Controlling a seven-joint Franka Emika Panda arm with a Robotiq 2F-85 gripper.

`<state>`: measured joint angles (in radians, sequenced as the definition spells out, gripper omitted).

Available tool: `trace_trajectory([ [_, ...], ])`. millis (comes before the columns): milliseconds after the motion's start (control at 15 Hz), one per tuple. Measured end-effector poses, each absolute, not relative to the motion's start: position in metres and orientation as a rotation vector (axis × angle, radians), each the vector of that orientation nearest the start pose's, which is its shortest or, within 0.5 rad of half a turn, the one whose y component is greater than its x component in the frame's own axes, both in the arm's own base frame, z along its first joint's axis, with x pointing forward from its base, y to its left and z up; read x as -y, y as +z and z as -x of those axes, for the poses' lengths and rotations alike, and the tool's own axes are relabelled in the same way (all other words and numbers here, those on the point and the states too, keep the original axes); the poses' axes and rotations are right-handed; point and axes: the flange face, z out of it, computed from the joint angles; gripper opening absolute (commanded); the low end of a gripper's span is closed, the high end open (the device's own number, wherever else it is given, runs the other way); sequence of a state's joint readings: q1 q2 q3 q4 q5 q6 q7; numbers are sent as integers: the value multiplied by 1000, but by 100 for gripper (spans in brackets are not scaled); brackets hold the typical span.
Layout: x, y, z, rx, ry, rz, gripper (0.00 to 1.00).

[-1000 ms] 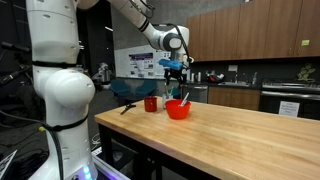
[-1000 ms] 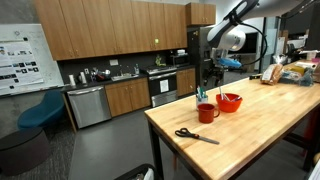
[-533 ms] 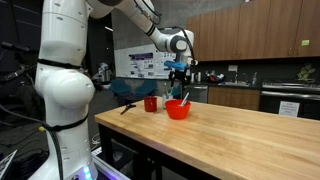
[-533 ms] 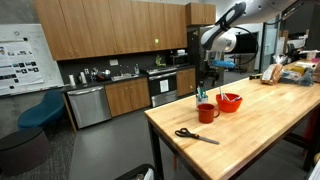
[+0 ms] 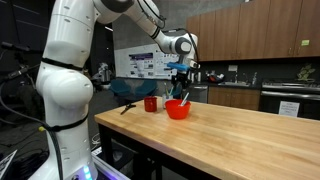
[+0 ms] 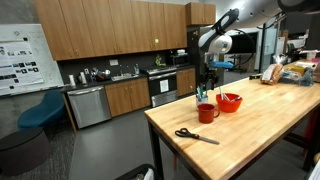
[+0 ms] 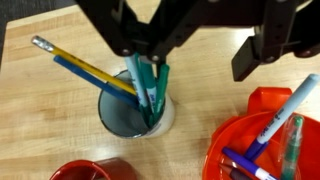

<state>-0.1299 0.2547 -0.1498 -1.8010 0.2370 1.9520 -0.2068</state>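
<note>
Part open near the teal marker [image 7: 152, 90] in the cup [image 7: 120, 118], my gripper [image 7: 150, 58] has yet to grasp it — next, I judge, a grasp, then a straight lift.

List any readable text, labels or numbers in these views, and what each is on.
None can be read.
Wall poster: print too small to read.
Poster behind the arm: too small to read.
Boxes: printing blurred.
Teal markers in the cup: no legible label in the wrist view.
</note>
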Motion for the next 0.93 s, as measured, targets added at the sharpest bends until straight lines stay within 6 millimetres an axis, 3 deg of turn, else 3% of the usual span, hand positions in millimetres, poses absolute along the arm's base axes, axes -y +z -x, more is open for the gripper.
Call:
trace_trajectory([
  [67,149,398,-597,-245,98,2930,28],
  [133,147,397,-597,-239,117,2926,41],
  [200,145,396,-597,-231,134,2921,66],
  [333,139,395,-597,-215,165,2913,68],
  [667,126,394,-596,-178,220,2897,98],
  [800,124,394,-595,-170,234,2893,100],
  [867,123,394,-595,-168,241,2891,70],
  [933,123,393,-594,-167,246,2890,74],
])
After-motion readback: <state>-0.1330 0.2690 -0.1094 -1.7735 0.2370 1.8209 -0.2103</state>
